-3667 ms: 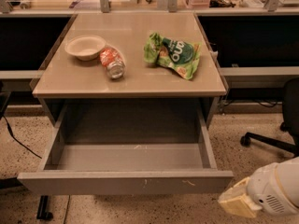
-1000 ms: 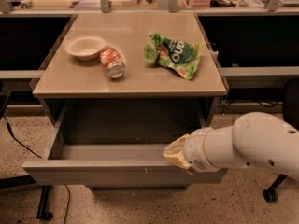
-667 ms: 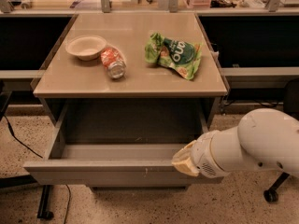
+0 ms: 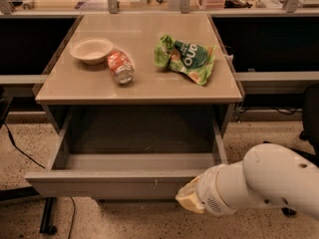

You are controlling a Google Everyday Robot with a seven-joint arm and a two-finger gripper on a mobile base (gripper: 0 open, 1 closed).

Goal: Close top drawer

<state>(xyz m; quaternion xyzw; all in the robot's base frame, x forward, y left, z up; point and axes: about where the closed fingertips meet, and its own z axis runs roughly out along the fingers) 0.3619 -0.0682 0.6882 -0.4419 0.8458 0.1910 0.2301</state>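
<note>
A wide grey metal top drawer stands pulled out toward the near side, beneath a tan tabletop. The yellowish gripper on a white arm sits at the drawer front's right end. It is closed.

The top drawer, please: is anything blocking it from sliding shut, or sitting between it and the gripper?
Nothing visible does. The top drawer is pulled out with nothing showing inside, and the gripper sits at the right end of its front panel.
</note>
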